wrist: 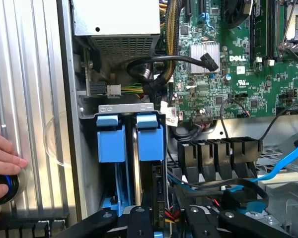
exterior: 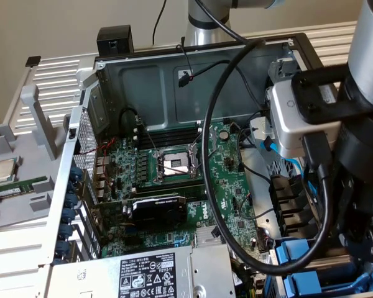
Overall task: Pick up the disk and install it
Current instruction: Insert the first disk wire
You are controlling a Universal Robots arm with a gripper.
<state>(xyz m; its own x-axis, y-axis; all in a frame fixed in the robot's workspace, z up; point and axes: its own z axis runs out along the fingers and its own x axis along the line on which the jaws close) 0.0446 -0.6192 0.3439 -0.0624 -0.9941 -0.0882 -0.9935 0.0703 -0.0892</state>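
The jaws stand parted, gripping nothing, as the gripper (wrist: 168,215) hangs over the drive bay (wrist: 124,107). A person's hand (wrist: 2,163) rests on the ribbed silver panel (wrist: 35,74) outside the case. In the bay a similar blue-framed drive (wrist: 111,139) stands upright. Just beside it stands the disk (wrist: 150,138), seated below the jaws. The Dell motherboard (wrist: 238,64) lies beyond.

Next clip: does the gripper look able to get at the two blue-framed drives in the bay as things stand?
Probably yes. The gripper hangs directly over the blue-framed drives, which stand side by side in the open bay with nothing across them; the loose cables appear to lie beside the bay.
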